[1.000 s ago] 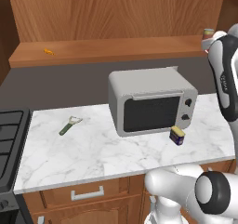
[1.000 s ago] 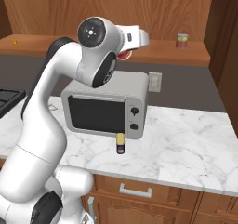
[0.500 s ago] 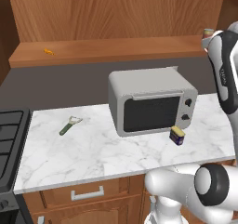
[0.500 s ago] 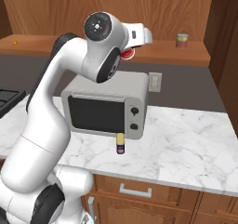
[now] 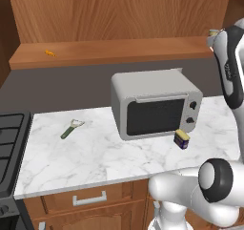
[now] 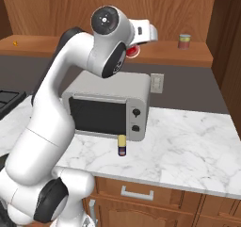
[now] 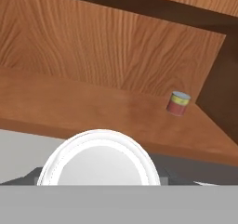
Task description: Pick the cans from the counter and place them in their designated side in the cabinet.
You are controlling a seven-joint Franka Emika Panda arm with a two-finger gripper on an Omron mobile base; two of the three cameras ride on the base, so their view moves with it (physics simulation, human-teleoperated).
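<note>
- The gripper [image 6: 135, 51] is up at the level of the cabinet [image 6: 160, 56], its jaws closed on the red can [image 6: 134, 51]; in the hand view the white rim of the red can [image 7: 98, 157] sits right at the camera, so the can is carried, not set down.
- In the right base view the red can hangs just at the front edge of the cabinet shelf, above the grey microwave [image 6: 109, 104], and it is not yet resting on the wood.
- The dark blue can [image 6: 122, 146] stands upright on the counter [image 6: 188, 150], just in front of the microwave's right front corner; the left base view shows the same can [image 5: 181, 140] in that spot.
- A red can [image 6: 184, 41] with a yellow band stands near the right end of the cabinet shelf, close to the side wall; it is no part of the job.
- A small orange object [image 5: 49, 53] lies near the left end of the shelf, and a peeler [image 5: 70, 128] lies on the counter's left part.
- My judgement: the first can is lifted but not placed, and the second is untouched, so well under half is done.
- Left to do: set the red can down on its side of the shelf, release it, then fetch the dark blue can.
</note>
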